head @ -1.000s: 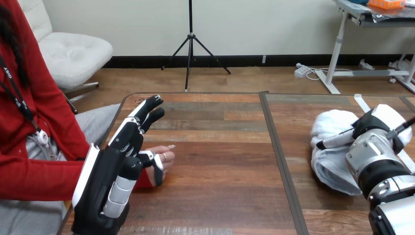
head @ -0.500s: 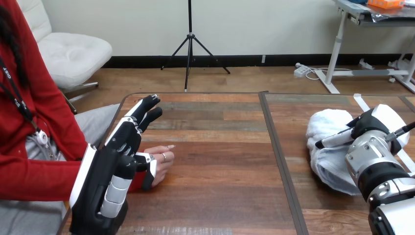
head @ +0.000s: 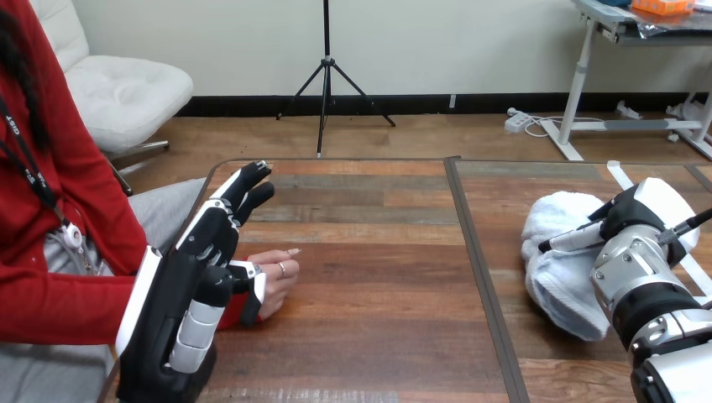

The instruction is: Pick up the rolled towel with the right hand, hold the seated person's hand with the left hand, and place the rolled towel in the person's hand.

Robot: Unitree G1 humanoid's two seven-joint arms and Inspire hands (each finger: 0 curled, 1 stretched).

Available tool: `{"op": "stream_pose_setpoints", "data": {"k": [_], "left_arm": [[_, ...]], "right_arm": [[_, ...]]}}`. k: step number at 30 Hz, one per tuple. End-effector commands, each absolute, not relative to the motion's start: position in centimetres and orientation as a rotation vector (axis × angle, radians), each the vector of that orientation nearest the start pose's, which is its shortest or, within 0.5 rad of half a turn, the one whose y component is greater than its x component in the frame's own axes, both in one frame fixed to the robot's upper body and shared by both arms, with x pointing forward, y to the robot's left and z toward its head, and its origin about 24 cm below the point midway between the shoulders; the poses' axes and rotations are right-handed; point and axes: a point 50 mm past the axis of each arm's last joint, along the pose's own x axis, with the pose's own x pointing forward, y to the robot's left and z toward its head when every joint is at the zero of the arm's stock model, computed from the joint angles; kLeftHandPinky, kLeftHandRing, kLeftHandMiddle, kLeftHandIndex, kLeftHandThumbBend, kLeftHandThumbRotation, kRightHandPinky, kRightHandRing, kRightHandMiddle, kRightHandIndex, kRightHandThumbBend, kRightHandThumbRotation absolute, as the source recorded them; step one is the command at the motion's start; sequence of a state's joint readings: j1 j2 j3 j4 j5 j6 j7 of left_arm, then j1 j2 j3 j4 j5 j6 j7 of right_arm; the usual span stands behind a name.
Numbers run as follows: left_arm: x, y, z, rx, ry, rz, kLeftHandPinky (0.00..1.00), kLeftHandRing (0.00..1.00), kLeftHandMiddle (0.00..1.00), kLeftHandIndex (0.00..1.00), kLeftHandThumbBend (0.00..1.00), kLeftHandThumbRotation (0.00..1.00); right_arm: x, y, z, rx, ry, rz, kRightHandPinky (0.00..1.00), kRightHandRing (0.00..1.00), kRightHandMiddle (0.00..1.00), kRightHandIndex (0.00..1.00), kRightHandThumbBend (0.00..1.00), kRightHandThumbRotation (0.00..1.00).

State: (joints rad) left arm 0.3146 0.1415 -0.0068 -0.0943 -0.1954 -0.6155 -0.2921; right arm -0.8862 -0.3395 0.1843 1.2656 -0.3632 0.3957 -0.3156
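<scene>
The white rolled towel (head: pixel 558 264) lies on the right half of the wooden table (head: pixel 378 302). My right hand (head: pixel 640 220) sits on the towel's right side, its fingers curled round the towel and one black-and-white finger (head: pixel 575 239) lying across the top. The person's hand (head: pixel 279 270) rests on the table at the left, near the edge. My left hand (head: pixel 180 294) stands over and just left of it, fingers straight and pointing away from me. Its thumb (head: pixel 248 294) is well above the person's hand, only overlapping it in view near the wrist.
A dark seam (head: pixel 479 269) runs front to back and splits the table into two panels. A strip of white tape (head: pixel 621 176) lies behind the towel. Bare wood stretches between my two hands.
The towel has shifted a little to the left with my right hand on it. My left hand has edged slightly left and towards me beside the person's hand, which stays still.
</scene>
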Motion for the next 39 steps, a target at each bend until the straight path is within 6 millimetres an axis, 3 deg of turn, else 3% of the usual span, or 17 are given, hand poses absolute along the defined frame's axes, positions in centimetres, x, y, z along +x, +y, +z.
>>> {"op": "stream_pose_setpoints", "data": {"k": [1,11,23,39], "left_arm": [[18.15,18.03,7.51,0.036,-0.489,-0.199,0.0,0.93,0.95,0.89,0.9,0.95],[18.24,18.23,7.43,0.039,-0.49,-0.195,0.0,0.93,0.95,0.88,0.9,0.94],[18.21,18.22,7.29,0.059,-0.481,-0.191,0.0,0.93,0.94,0.88,0.88,0.94],[18.18,18.03,7.01,0.062,-0.47,-0.187,0.0,0.91,0.93,0.87,0.84,0.94]], "right_arm": [[36.05,-23.8,3.62,-0.965,0.627,-0.358,0.24,0.32,0.41,0.65,0.79,0.0],[36.13,-23.83,3.63,-0.967,0.615,-0.331,0.2,0.28,0.37,0.7,0.75,0.0],[36.26,-23.97,3.83,-0.961,0.614,-0.313,0.21,0.29,0.38,0.69,0.8,0.0],[36.47,-24.31,4.28,-0.903,0.537,-0.33,0.34,0.44,0.49,0.52,0.88,0.0]]}}
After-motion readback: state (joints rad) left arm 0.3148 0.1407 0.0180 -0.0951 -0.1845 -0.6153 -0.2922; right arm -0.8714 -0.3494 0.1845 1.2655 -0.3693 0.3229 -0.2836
